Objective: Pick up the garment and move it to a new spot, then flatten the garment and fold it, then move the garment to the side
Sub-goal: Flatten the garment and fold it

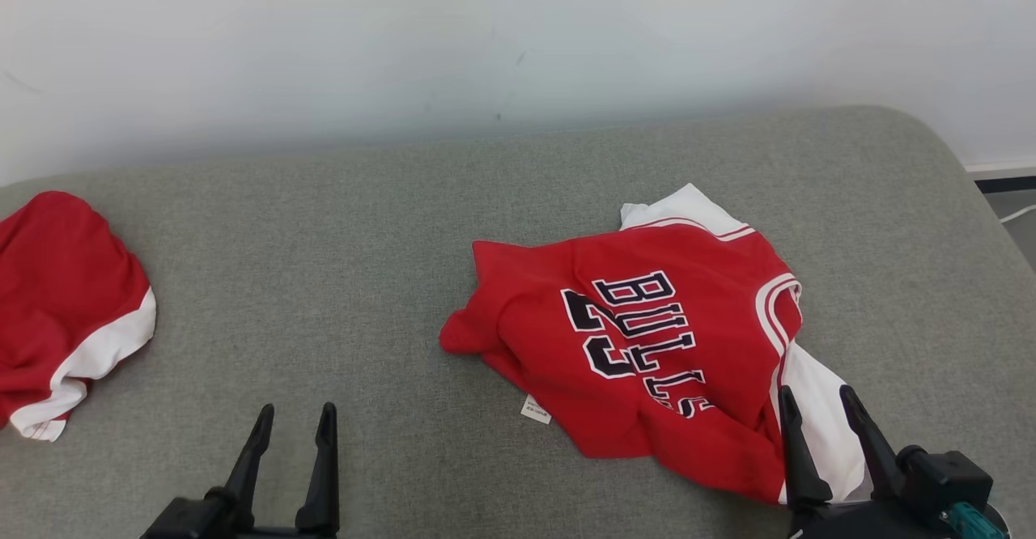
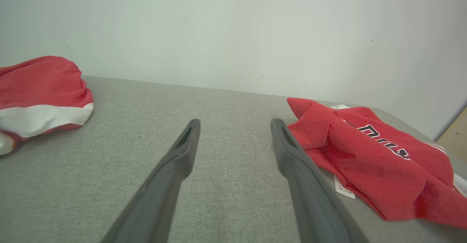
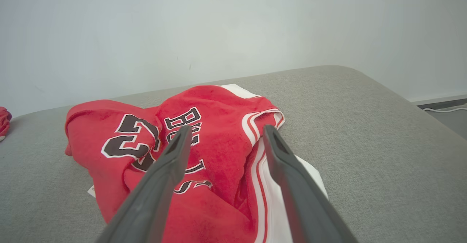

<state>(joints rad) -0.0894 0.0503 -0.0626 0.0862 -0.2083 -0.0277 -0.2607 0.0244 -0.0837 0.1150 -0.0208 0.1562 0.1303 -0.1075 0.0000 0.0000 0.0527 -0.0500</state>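
Red jersey, with "BULLS" and a number printed in dark letters, lies crumpled on the right half of the grey pad. It is not flat: several layers are folded over each other, a white panel comes out at the side toward the pad's far edge and another at the side toward its near edge, and a small white label sticks out on the pad's near side.

At the near edge of the pad, the right gripper is over the white part of the jersey with its fingers apart and nothing between them (whether the tips touch the cloth cannot be told). The left gripper is at the pad's near edge too, left of the middle, also spread and empty, above bare fabric.

At the left end of the pad lies a second red and white garment, well apart from the jersey.

The risk is probably in the grasp. If the fingers close on one loose layer only, the rest may hang and twist, and flattening becomes harder. A new spot too close to the pad's rounded right end may let the cloth slide off.
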